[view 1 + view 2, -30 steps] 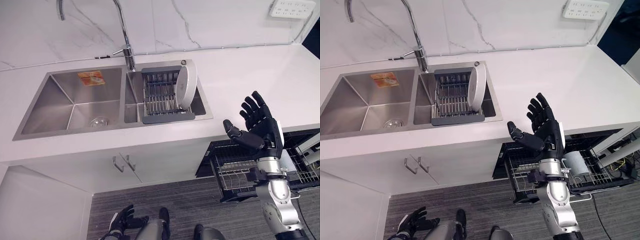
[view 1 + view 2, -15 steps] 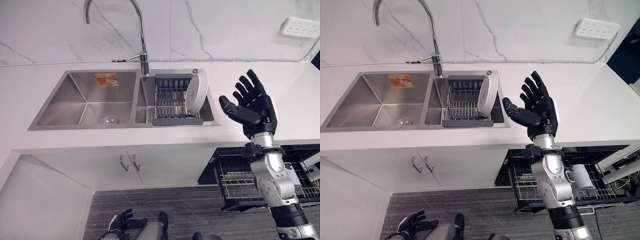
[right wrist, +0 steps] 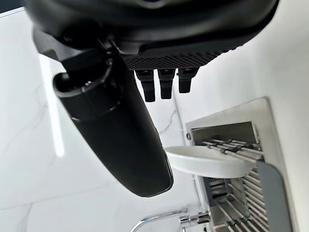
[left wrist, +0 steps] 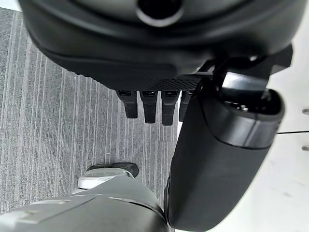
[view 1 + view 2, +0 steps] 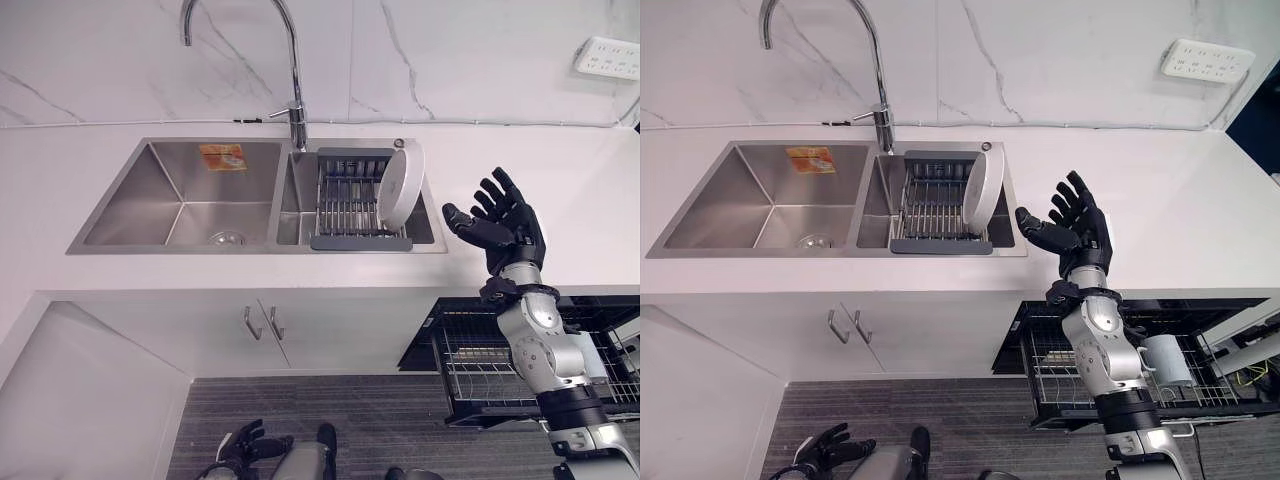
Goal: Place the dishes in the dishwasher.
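fingers (image 5: 497, 192) spread, empty, near plate (image 5: 399, 184)

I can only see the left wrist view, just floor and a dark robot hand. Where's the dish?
Observer: A white plate stands on edge in the drying rack, in the right basin of the sink.
Operator: Is the other robot hand holding it?
Observer: No. The right robot hand is open over the counter, beside the plate and apart from it.
Operator: Where's the dishwasher?
Observer: Its wire basket is pulled out below the counter, with a pale cup in it.
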Tool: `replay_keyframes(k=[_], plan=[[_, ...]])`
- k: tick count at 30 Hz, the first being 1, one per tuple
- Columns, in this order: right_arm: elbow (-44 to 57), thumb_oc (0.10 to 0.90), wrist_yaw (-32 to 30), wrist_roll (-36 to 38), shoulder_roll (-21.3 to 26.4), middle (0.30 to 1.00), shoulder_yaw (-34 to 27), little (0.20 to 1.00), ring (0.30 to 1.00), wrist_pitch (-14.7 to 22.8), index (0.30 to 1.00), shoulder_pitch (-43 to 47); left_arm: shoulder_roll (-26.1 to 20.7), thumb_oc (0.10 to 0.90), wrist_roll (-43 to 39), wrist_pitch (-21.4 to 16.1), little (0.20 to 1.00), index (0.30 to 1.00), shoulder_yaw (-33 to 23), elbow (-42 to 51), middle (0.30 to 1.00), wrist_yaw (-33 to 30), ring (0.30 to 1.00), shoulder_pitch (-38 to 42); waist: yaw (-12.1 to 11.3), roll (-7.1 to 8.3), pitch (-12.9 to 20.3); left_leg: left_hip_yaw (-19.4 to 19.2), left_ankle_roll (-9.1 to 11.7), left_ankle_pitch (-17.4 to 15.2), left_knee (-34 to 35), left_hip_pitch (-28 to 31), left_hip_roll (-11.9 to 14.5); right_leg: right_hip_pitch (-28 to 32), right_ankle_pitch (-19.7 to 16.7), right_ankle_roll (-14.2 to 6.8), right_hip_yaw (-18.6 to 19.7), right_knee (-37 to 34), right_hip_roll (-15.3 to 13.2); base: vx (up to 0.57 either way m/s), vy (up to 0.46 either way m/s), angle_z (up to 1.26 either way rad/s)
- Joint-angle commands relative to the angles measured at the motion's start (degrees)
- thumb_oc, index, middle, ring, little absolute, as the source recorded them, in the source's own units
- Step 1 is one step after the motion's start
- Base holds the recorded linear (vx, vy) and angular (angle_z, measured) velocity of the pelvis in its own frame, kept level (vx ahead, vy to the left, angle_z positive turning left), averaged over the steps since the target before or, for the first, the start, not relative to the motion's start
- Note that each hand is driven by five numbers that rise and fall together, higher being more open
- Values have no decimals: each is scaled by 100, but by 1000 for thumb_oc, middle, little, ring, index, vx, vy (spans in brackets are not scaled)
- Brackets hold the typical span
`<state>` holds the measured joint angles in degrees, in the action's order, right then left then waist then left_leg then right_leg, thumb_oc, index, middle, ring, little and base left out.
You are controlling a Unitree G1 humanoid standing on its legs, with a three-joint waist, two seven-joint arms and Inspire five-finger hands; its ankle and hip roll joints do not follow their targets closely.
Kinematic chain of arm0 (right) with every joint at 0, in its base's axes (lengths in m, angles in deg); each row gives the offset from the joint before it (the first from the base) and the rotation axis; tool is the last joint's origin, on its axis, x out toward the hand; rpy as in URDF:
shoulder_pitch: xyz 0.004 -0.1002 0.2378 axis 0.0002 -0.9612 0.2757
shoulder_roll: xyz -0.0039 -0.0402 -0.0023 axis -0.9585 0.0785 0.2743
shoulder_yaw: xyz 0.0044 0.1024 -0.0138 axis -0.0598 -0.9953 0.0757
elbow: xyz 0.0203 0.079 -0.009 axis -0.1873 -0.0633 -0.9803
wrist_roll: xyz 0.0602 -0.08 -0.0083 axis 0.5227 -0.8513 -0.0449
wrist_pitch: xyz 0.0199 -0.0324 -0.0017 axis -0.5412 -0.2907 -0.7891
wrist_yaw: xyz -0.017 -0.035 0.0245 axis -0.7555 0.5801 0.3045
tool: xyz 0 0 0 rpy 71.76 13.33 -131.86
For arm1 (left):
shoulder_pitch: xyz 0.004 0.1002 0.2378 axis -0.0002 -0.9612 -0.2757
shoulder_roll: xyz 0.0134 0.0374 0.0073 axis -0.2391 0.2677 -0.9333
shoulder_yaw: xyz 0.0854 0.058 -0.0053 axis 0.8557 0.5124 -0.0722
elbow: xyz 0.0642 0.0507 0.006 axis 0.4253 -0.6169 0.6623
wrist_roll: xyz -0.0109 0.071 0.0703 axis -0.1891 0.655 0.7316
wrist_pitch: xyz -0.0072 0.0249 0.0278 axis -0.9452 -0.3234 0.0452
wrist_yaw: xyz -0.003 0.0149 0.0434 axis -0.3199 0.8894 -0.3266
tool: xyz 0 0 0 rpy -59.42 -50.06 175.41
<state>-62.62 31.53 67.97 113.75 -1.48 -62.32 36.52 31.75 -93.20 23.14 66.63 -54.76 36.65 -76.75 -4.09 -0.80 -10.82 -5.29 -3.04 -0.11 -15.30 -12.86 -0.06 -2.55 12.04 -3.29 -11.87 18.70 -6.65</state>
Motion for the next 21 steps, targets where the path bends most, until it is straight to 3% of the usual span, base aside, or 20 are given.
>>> replay_keyframes(k=[1, 8, 21], plan=[[135, 800, 63, 187, 274, 900, -173, 900, 900, 445, 900, 985, -538, 800, 258, 393, 900, 900, 374, -366, 900, -111, 900, -551, -118, 99, -30, 337, 416, -1013, -189, 316, 285, -56, -161, -448, -196, -151, -352, 47, 3, 0], [-326, 800, 50, 217, 280, 900, -71, 900, 900, 319, 900, 1441, -617, 800, 149, 410, 900, 900, 429, -367, 900, -86, 900, -535, -187, -24, -81, 420, 415, -995, -189, 361, 236, 26, -157, -422, -236, -151, -374, 48, 0, 1], [-632, 800, 50, 134, 328, 900, 23, 900, 900, 354, 900, 1803, -697, 800, 161, 408, 900, 900, 463, -302, 900, 42, 900, -557, -311, -73, -146, 497, 403, -950, -189, 315, 189, 52, -156, -414, -300, -151, -399, 23, -8, 6]])
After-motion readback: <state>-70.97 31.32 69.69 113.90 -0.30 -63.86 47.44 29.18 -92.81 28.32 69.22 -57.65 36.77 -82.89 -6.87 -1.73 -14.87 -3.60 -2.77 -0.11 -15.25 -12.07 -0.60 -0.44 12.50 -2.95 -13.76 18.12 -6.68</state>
